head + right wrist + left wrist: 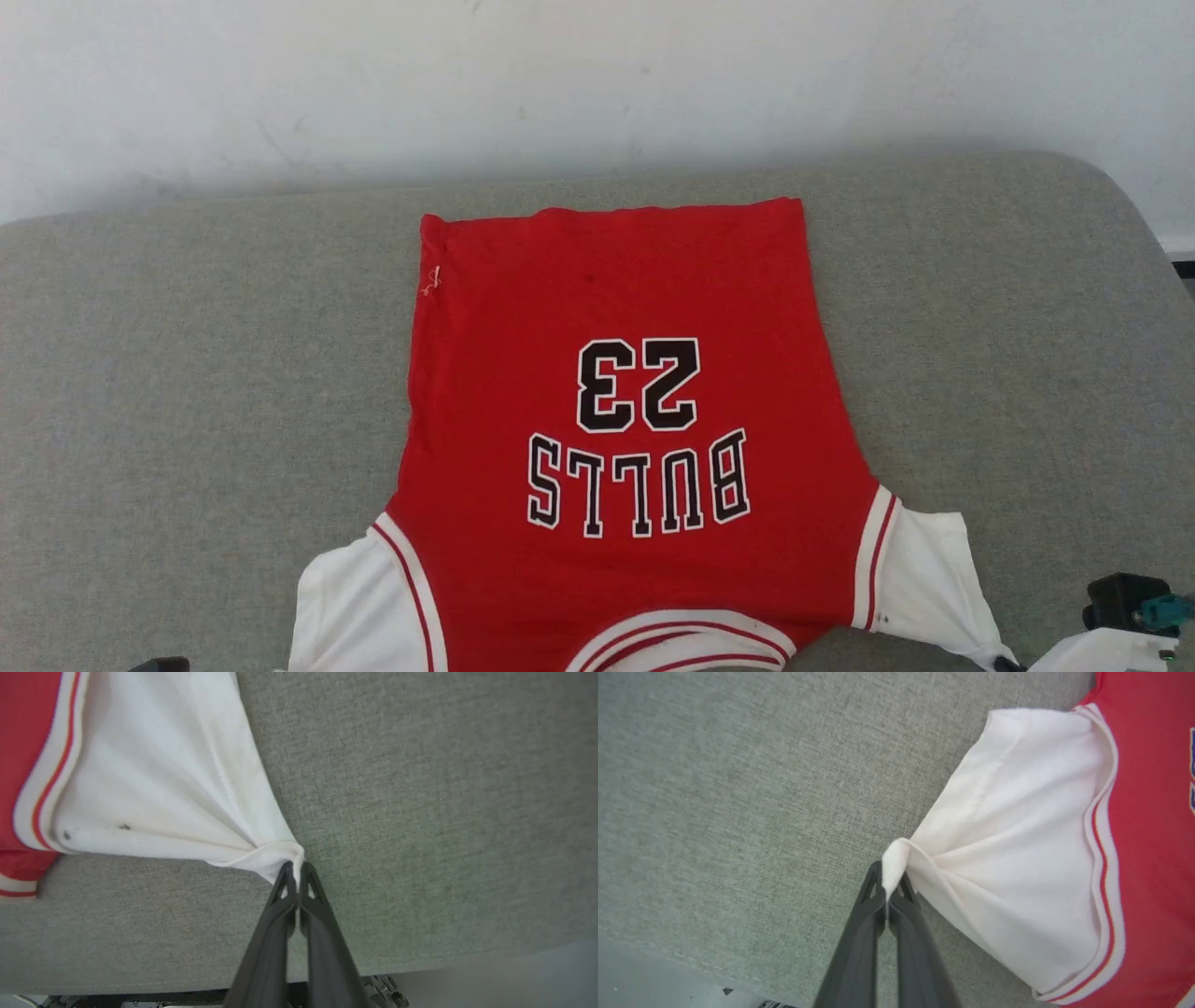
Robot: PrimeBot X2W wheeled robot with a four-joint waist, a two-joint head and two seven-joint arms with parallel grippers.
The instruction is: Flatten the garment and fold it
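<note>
The garment, a red jersey with white sleeves and black "BULLS 23" lettering, lies spread on the grey surface with its collar toward me and its hem at the far side. In the left wrist view my left gripper is shut on the bunched tip of a white sleeve. My right gripper is shut on the pinched corner of the other white sleeve, which is pulled taut toward it. In the head view the right sleeve stretches toward the lower right corner.
A grey fabric-covered table carries the garment, with a white wall behind it. The table's near edge runs just below the grippers. Part of my right wrist, white with a dark and teal fitting, sits at the lower right.
</note>
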